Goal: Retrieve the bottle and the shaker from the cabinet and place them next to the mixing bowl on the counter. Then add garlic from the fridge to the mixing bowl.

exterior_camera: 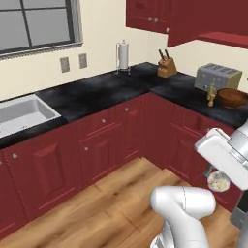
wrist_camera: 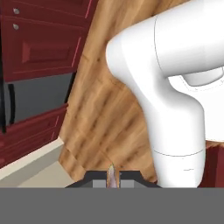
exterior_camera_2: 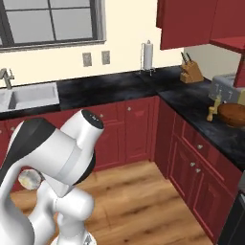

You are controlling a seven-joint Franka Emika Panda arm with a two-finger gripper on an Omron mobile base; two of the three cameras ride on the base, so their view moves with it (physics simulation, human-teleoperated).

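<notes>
Over at the left, the steel sink (exterior_camera: 19,114) is sunk into the speckled black counter (exterior_camera: 97,94). Further along the wall stand a paper towel roll (exterior_camera: 123,54), a wooden knife block (exterior_camera: 166,67) and a boxy metal toaster (exterior_camera: 217,76). Just past the toaster sits the mixing bowl (exterior_camera: 232,97), round, brown and wood-like, its mouth facing up, with a small yellowish bottle (exterior_camera: 211,95) right beside it. The gripper (wrist_camera: 112,177) hangs low in front of the red cabinet doors, clenched on a thin pale sliver. From the left base view that looks to be the garlic (exterior_camera: 219,182), a lumpy, whitish, roundish bulb with no clear long axis, though it's small and half hidden. From there the bowl lies up and beyond, on the counter.
</notes>
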